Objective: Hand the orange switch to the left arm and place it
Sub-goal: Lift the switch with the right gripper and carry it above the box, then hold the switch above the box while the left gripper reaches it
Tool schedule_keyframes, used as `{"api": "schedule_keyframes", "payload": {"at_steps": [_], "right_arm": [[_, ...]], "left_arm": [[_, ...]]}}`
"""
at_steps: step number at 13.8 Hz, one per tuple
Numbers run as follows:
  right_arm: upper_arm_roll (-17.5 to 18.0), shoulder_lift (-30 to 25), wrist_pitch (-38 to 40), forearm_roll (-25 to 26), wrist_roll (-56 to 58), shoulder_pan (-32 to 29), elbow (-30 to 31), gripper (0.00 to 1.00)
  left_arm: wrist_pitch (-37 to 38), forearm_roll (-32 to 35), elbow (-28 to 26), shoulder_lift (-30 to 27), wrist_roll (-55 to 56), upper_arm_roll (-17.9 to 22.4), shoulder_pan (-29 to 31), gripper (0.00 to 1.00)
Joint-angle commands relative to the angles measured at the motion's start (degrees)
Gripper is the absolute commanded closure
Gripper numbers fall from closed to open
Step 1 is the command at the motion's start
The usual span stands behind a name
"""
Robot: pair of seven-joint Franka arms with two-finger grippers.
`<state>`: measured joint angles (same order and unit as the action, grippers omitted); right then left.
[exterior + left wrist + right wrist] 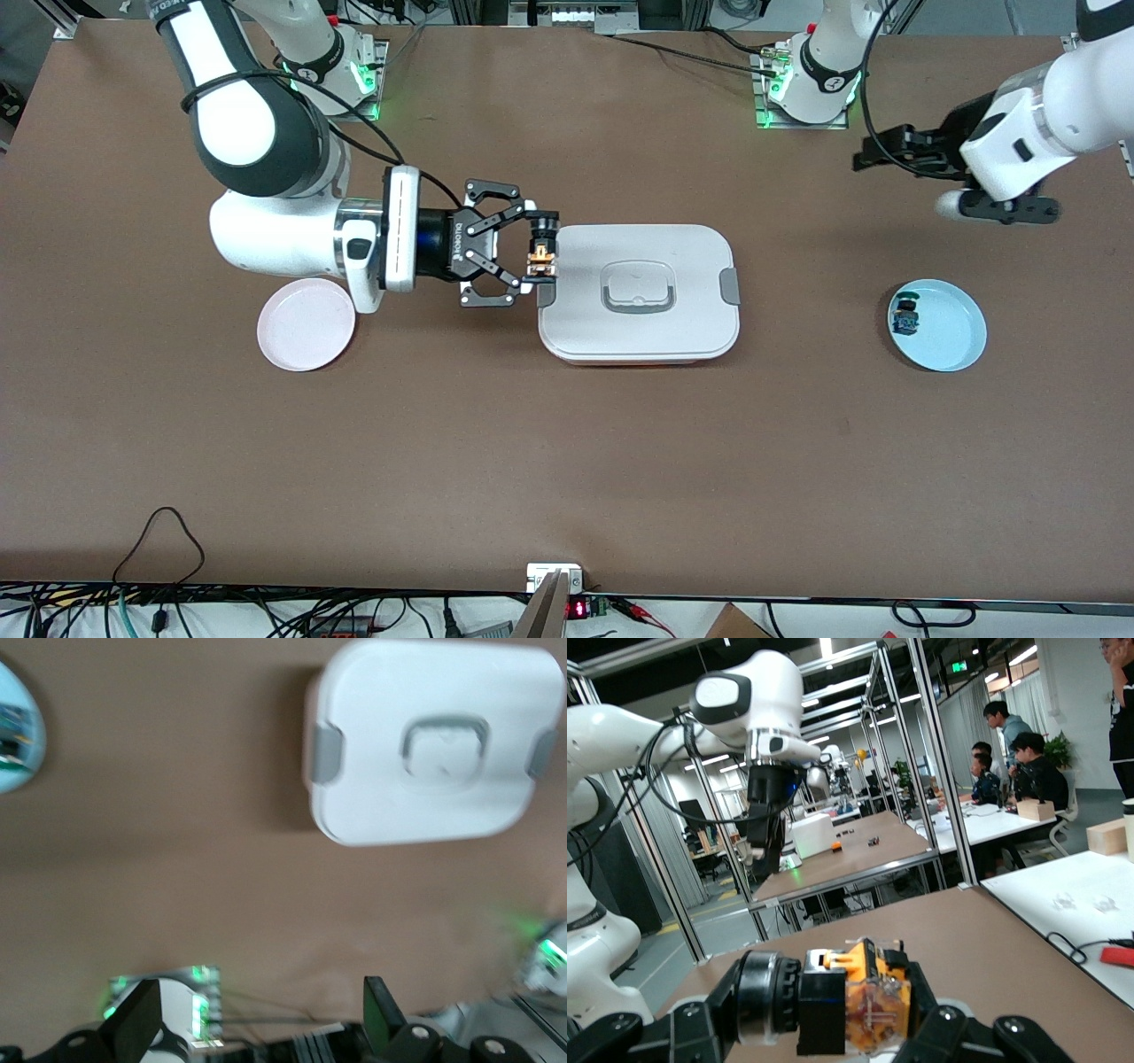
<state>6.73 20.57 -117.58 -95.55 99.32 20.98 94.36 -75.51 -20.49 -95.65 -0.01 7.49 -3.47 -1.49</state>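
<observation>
The orange switch (541, 257) has an orange block body and a black collar. My right gripper (540, 252) is shut on it and holds it sideways in the air. It is over the edge of the white box (585, 330) that faces the right arm's end of the table. In the right wrist view the switch (868, 1005) fills the space between the fingers. My left gripper (873, 159) is open and empty, raised over the table between the left arm's base and the blue plate (952, 341). It also shows in its own wrist view (257, 1019), with the box (434, 815) below.
A blue-bodied switch (905, 316) lies in the blue plate. An empty pink plate (306, 323) sits under the right arm's forearm. The box stands mid-table with grey latches (728, 286) and a recessed handle (638, 288). The left arm (757, 709) shows in the right wrist view.
</observation>
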Motion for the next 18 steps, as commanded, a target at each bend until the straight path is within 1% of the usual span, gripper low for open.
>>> {"api": "schedule_keyframes", "payload": {"at_steps": [1, 2, 3, 4, 5, 7, 8, 11, 12, 13, 15, 16, 18], "right_arm": [[-0.14, 0.79, -0.63, -3.23, 2.63, 1.34, -1.11, 1.00], [-0.14, 0.96, -0.72, -4.28, 3.68, 1.77, -1.20, 1.00], [-0.14, 1.40, -1.07, -5.34, 4.47, 2.65, -1.20, 1.00], [-0.14, 1.58, -1.51, -6.39, 4.74, 3.18, -1.20, 1.00], [-0.14, 1.58, -2.64, -7.10, 4.83, 3.88, -1.20, 1.00], [-0.14, 1.93, -4.58, -7.19, 4.75, 4.85, -1.72, 1.00], [-0.14, 2.11, -5.11, -7.19, 4.75, 5.38, -1.99, 1.00], [-0.14, 2.11, -7.92, -7.28, 4.66, 7.05, -2.08, 1.00], [-0.14, 2.11, -8.36, -7.80, 4.66, 7.31, -2.43, 1.00], [-0.14, 2.11, -8.46, -7.98, 4.66, 7.66, -2.52, 1.00], [-0.14, 2.11, -9.24, -8.25, 4.66, 8.02, -2.52, 1.00], [-0.14, 2.11, -9.51, -8.33, 4.66, 8.02, -2.52, 1.00], [-0.14, 2.11, -9.51, -8.25, 4.75, 8.02, -2.52, 1.00]], "left_arm": [[1.34, -11.54, 1.96, 3.70, -0.46, -0.31, 0.26, 0.00], [0.12, -18.29, 1.26, 3.88, -0.55, -0.31, 0.52, 0.00], [-1.37, -23.06, 0.91, 4.06, -0.55, -0.22, 0.61, 0.00], [-3.74, -26.33, 0.64, 4.32, -0.55, -0.31, 0.35, 0.00], [-7.16, -30.10, -0.14, 4.32, -0.55, -0.49, -0.26, 0.00], [-15.24, -40.10, -2.69, 4.49, -0.55, -1.89, -0.79, 0.00], [-19.10, -43.64, -2.87, 5.28, -0.55, -2.59, -0.97, 0.00], [-32.98, -47.26, -2.79, 8.26, -0.55, -8.47, -1.23, 0.00], [-36.42, -49.19, -2.61, 9.67, -0.55, -10.57, -1.23, 0.00], [-38.89, -51.12, -2.52, 10.64, -0.63, -11.46, -1.32, 0.00], [-41.02, -54.64, -2.26, 12.31, -1.94, -12.17, -1.76, 0.00], [-42.25, -56.75, -2.35, 13.10, -3.95, -12.96, -2.81, 0.00], [-43.84, -58.17, -2.70, 13.46, -5.03, -13.05, -5.18, 0.00]]}}
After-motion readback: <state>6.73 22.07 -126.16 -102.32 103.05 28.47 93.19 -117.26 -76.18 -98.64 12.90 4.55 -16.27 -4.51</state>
